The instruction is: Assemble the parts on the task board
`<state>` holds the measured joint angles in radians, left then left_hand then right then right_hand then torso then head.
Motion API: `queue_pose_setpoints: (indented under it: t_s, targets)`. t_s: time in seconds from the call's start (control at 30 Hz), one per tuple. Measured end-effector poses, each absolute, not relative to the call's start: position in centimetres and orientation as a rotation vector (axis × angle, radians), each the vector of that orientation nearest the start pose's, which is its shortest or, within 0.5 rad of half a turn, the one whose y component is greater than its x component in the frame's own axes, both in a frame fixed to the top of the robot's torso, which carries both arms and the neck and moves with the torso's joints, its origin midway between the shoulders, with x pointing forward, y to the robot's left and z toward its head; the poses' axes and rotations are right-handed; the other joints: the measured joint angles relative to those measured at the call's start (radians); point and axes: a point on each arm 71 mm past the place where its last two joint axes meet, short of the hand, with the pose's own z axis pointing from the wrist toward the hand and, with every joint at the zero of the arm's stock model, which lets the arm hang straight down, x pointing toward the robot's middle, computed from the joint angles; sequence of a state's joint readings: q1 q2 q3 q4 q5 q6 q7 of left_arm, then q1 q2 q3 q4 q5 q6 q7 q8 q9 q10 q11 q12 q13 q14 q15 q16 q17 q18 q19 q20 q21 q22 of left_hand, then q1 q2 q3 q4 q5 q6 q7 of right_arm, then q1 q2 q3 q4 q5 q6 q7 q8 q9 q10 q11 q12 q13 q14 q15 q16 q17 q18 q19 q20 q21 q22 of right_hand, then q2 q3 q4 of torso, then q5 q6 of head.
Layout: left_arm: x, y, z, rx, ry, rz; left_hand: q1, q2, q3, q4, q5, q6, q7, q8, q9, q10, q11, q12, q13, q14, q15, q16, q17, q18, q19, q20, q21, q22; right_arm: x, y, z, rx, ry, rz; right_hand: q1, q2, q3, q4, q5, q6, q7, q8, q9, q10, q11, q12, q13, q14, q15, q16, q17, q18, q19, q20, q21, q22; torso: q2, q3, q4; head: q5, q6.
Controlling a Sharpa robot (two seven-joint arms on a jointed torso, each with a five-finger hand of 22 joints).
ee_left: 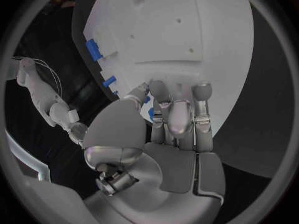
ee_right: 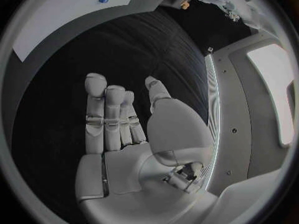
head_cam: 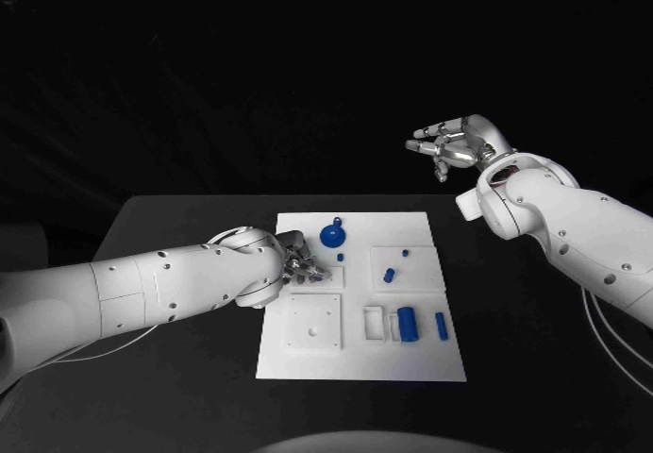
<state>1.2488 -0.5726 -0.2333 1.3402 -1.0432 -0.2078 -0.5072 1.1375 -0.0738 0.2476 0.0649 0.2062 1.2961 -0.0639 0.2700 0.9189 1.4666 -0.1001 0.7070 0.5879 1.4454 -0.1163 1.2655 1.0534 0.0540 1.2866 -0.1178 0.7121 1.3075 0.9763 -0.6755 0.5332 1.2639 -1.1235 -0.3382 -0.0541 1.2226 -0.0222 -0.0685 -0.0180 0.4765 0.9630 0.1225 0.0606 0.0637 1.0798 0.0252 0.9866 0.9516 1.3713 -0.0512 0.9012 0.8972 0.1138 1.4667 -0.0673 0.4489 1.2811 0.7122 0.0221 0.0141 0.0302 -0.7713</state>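
Note:
The white task board lies in the middle of the black table. My left hand is over the board's left edge, fingers curled down. In the left wrist view its thumb and fingers pinch a small blue part just above the board. On the board are a round blue part with a handle, a small blue peg, a blue cylinder and a slim blue bar. My right hand is raised beyond the table's far edge, fingers apart, holding nothing.
A square white block and a narrow white frame sit on the board's near half. Bare black table surrounds the board. My left forearm crosses the table's left side.

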Motion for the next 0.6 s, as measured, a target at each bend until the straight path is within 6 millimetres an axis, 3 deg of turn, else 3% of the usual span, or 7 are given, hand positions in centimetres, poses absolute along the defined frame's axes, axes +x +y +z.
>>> queue_pose_setpoints:
  t_s: [0.1,0.27,0.33,0.5,0.53,0.6]
  targets:
    - [49.48,14.53,-26.18,-0.255,2.152,-0.403,0.004,-0.017,0.005,0.031,-0.041,0.008,-0.002,-0.004,-0.002,0.000,0.000,0.000,0.000,0.000,0.000,0.000,0.000,0.000,0.000,0.000,0.000,0.000,55.52,-24.36,-12.74,0.568,1.382,0.907,0.000,0.000,0.000,0.000,0.000,0.000,0.000,0.000,0.000,0.000,0.000,0.000,-0.001,0.000,0.000,0.000,0.000,0.000,0.000,0.000,0.000,-0.003,0.000,-0.0006,-0.0001,-0.001,0.000]
    - [49.44,14.81,-26.36,-0.257,2.155,-0.395,-0.001,-0.088,0.011,0.142,-0.146,0.023,0.002,0.000,0.000,0.000,0.000,0.000,-0.003,0.000,0.000,0.000,0.000,0.000,0.000,0.000,0.000,0.000,55.51,-24.36,-12.82,0.569,1.383,0.907,0.000,0.000,0.003,-0.003,0.000,0.000,0.000,0.000,0.000,0.000,0.000,0.000,-0.001,0.000,0.000,0.000,0.000,0.000,0.000,0.000,0.000,-0.003,0.000,-0.0012,0.0000,-0.002,0.001]
    - [49.43,14.85,-26.38,-0.257,2.155,-0.393,-0.004,-0.106,0.003,0.170,-0.154,0.027,0.000,0.000,0.000,0.000,0.000,0.000,-0.004,0.000,0.000,0.000,0.000,0.000,0.000,0.000,0.000,0.000,55.51,-24.34,-12.84,0.569,1.383,0.907,0.000,0.000,0.003,-0.003,0.000,0.000,0.000,0.000,0.000,0.000,0.000,0.000,-0.001,0.000,0.000,0.000,0.000,0.000,0.000,0.000,0.000,-0.003,0.000,-0.0012,0.0002,-0.002,0.001]
    - [49.41,15.07,-26.34,-0.257,2.153,-0.390,-0.012,-0.123,-0.038,0.216,-0.155,0.028,0.000,0.000,0.003,0.000,0.000,0.001,-0.006,-0.004,-0.004,0.000,0.001,0.000,0.002,-0.002,0.000,0.000,55.51,-24.32,-12.90,0.570,1.384,0.907,0.000,0.000,0.003,-0.003,-0.004,0.000,0.000,0.000,0.000,0.000,0.000,0.000,-0.003,0.000,0.000,0.000,-0.001,0.000,0.000,0.000,0.000,-0.004,0.000,-0.0012,0.0004,-0.002,0.002]
    - [49.42,15.12,-26.31,-0.258,2.153,-0.390,-0.002,-0.107,-0.112,0.216,-0.155,0.028,0.000,0.000,0.005,0.000,0.000,0.007,-0.006,-0.004,-0.004,0.000,0.002,0.000,0.004,-0.004,0.000,0.000,55.51,-24.32,-12.91,0.571,1.384,0.907,0.000,0.000,0.007,-0.007,-0.008,0.000,0.000,0.000,0.000,0.000,0.000,0.000,-0.004,0.000,0.000,0.000,-0.001,0.000,0.000,0.000,0.000,-0.005,0.000,-0.0012,0.0004,-0.001,0.003]
    - [49.44,15.22,-26.21,-0.260,2.151,-0.391,-0.003,-0.109,-0.134,0.224,-0.155,0.028,0.000,0.000,0.005,0.000,0.000,0.007,-0.006,-0.004,-0.004,0.004,0.004,0.000,0.004,-0.004,0.000,0.000,55.52,-24.33,-12.96,0.572,1.384,0.906,0.000,0.000,0.007,-0.007,-0.008,0.000,0.000,0.000,0.000,0.000,0.000,0.000,-0.004,0.000,0.000,0.000,-0.001,0.000,0.000,0.000,-0.003,-0.005,0.000,-0.0011,0.0006,-0.001,0.004]
